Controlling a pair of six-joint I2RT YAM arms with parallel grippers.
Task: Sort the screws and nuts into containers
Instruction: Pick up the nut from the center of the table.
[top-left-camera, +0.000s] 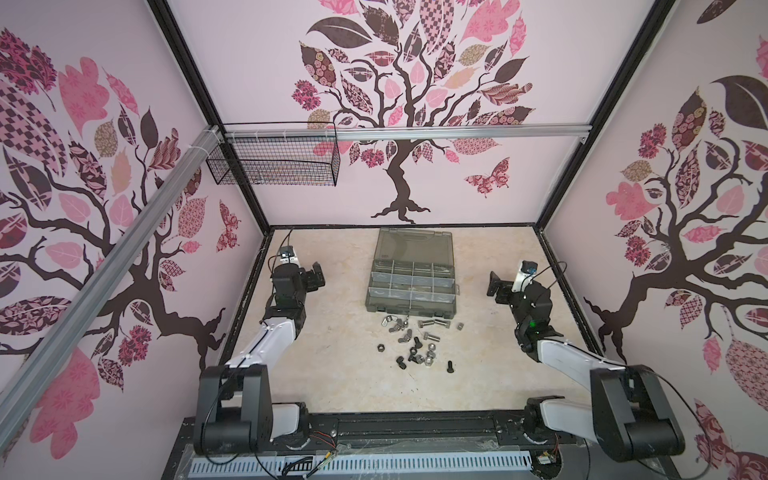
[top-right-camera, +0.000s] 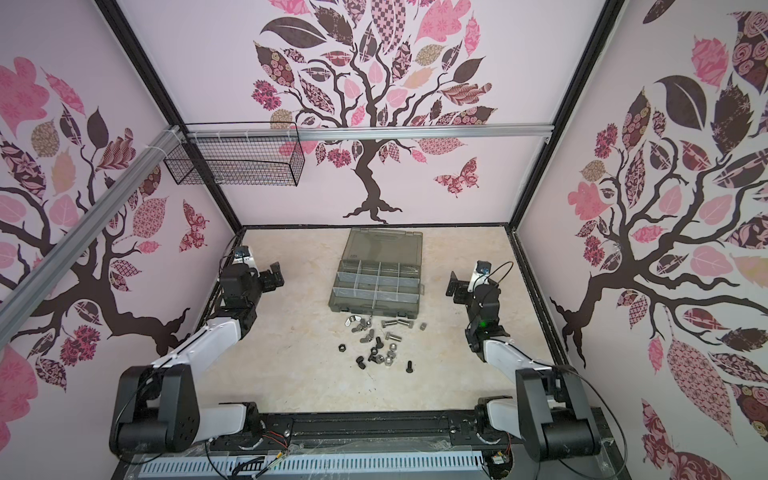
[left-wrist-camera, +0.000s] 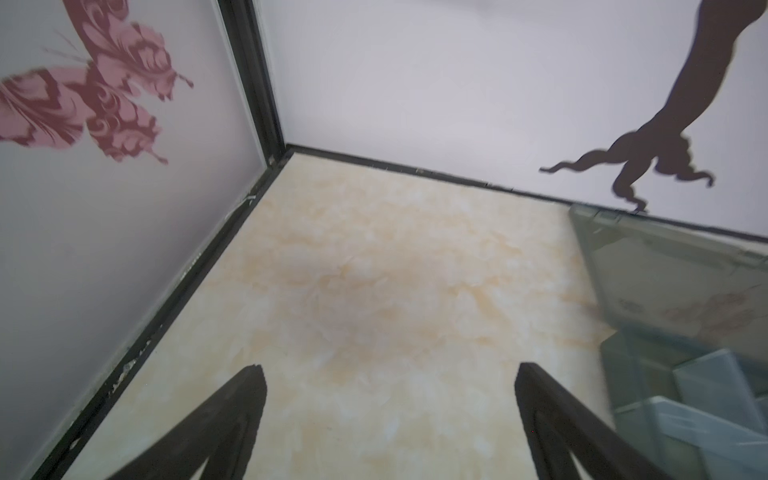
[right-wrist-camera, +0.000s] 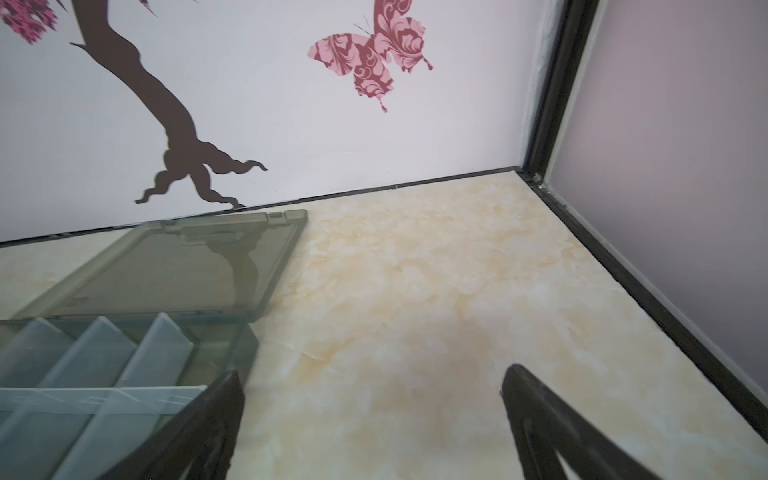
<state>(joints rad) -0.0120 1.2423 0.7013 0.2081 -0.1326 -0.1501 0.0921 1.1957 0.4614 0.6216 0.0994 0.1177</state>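
Far left of the action in a top view, the left end effector hangs above the pale marbled surface, jaws spread wide with nothing between them. Its wrist view backs that up: both dark fingers stand apart over bare surface. In the upper left of the frame a black wire basket hangs from the rail. At centre frame the smoky organizer case lies open, its lid folded back flat toward the rear wall, and the containers show as rows of divided compartments. Just below the case, the hardware lies loose on the surface. The screws are silver hex bolts close to the case's near edge, with short black ones lower in the pile. The nuts are mixed among them, wing nuts toward the pile's left and one silver nut at its right edge. All of it lies well apart from both arms. On the right of the frame, the right end effector hovers level with the case, jaws just as wide and empty. In its wrist view a corner of the case sits beside one finger.
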